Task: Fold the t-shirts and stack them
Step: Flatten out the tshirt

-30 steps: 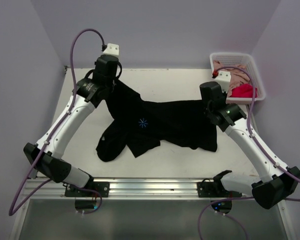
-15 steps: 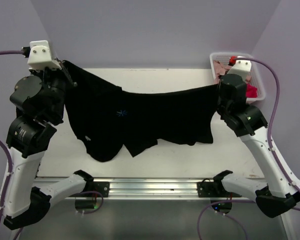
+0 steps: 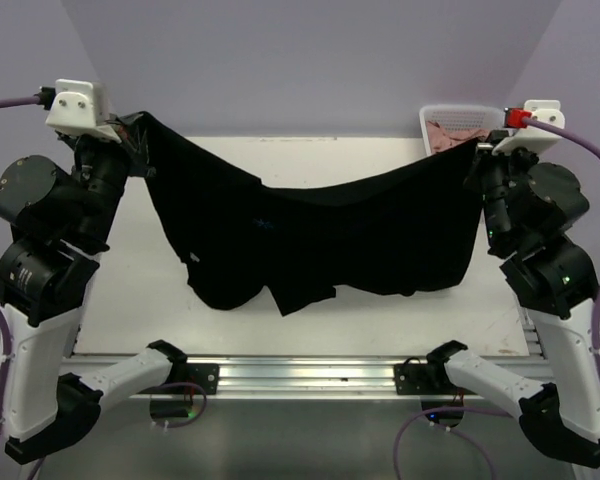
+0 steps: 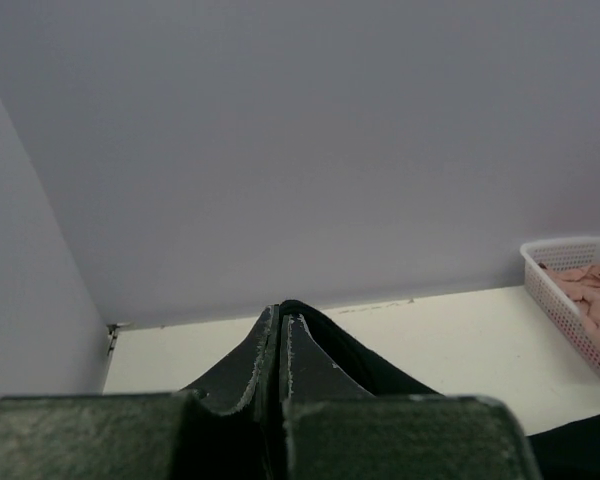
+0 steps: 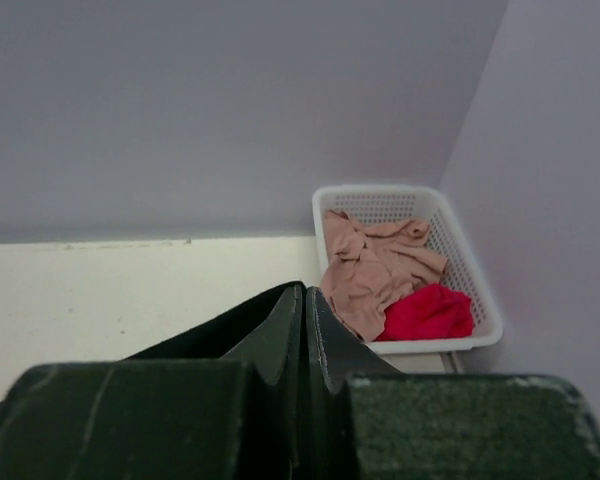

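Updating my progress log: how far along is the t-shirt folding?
Done: nothing folded or stacked. In hand: the left fingers and right fingers are shut on the black t-shirt, holding it spread between them over the table. Left: fold it, then the pink t-shirt and red t-shirt lying in the basket.

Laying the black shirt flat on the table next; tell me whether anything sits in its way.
Nothing visible does. The black t-shirt hangs between the left gripper and right gripper over bare table, though it hides the patch beneath. The basket holding the pink shirt and red shirt sits at the far right corner, aside.
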Available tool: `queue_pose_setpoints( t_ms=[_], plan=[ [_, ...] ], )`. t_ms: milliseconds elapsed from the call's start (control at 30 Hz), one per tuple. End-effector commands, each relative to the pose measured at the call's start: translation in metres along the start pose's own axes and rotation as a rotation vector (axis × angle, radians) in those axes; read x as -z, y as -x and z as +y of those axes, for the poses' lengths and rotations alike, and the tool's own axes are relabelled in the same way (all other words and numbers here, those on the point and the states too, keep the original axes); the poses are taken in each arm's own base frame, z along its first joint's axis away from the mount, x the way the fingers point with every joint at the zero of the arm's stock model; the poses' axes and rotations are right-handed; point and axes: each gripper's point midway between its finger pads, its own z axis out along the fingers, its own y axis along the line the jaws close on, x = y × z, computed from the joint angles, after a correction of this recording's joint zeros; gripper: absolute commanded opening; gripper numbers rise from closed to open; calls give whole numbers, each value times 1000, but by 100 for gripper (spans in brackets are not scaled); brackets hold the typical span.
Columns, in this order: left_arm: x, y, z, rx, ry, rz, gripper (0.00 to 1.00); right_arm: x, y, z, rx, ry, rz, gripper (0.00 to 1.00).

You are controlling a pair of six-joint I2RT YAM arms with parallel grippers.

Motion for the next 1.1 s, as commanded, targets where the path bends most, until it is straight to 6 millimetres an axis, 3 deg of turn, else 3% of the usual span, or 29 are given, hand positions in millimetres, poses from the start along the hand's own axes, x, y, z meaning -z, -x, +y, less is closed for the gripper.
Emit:
queue_pose_setpoints(
  t_ms=[0,233,467,700,900,1067],
  plan=[
    [18,43,-5,1,-82,-119,0,20,51,-9,23,54,-147,0],
    [44,102,-3,22,-137,-257,0,48,95,-17,21,113,-300,0],
    [73,132,-18,15,-276,-368,0,79,129,-23,-8,180,-459,0],
    [84,154,-34,-5,-378,-441,0,81,133,-21,4,200,-468,0],
    [111,185,-40,-45,-400,-562,0,86,145,-19,1,218,-496,0],
    [141,195,-52,-83,-398,-630,0,102,158,-21,-10,258,-542,0]
  ],
)
